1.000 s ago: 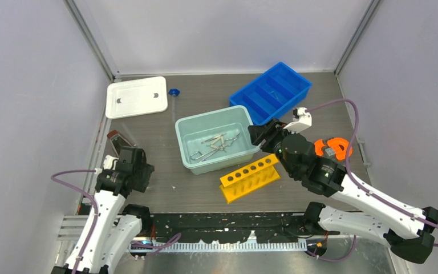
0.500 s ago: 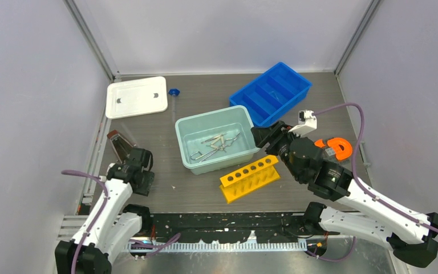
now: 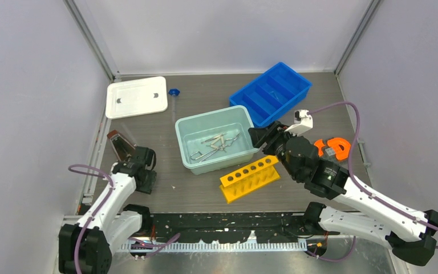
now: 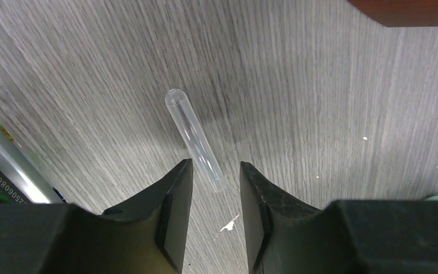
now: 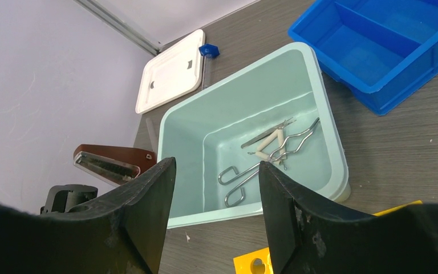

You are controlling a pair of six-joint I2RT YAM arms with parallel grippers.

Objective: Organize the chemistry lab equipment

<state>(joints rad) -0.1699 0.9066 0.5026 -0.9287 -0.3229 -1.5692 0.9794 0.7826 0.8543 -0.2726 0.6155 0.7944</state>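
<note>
A slim clear tube lies on the grey wood table, with no cap showing on it. My left gripper hangs over its near end, open; the tube's tip sits between the fingertips and touches neither. From above, the left gripper is at the table's left side. Thin silvery metal tools lie inside the pale teal tub. My right gripper hovers open just right of the tub, empty. Another clear tube with a blue cap lies near the back.
A blue divided tray sits at the back right. A yellow rack with holes lies in front of the tub. A white lid, a brown flat object beside my left gripper, and an orange spool are also here.
My left arm has moved down, toward the table, and its jaws have narrowed. The right arm has barely moved and stays open.
</note>
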